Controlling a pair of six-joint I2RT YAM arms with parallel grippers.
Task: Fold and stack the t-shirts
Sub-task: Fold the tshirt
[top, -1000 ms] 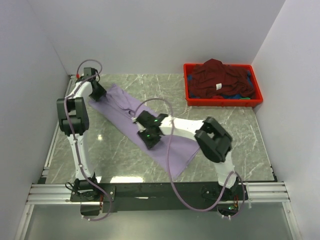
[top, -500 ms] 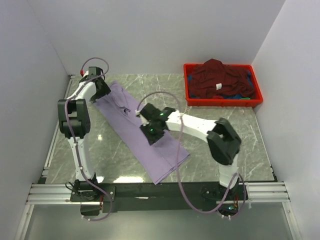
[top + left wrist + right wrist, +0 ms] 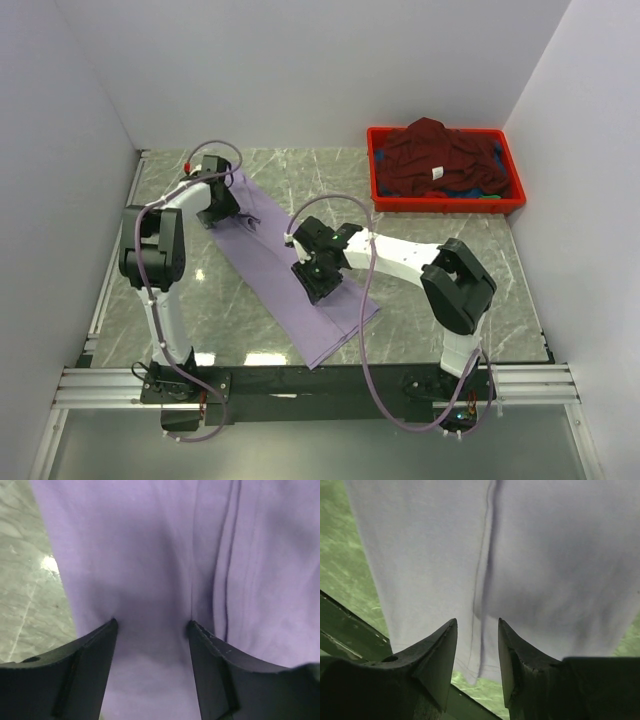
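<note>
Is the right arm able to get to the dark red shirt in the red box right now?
Probably yes. The right tool is over the purple shirt, and the dark red shirt lies heaped in the red box on that arm's own side. Nothing stands between them.

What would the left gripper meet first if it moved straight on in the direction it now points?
The lavender t-shirt: the left gripper points down at the cloth lying flat on the table, its jaws apart. How far above it the tips are is unclear.
</note>
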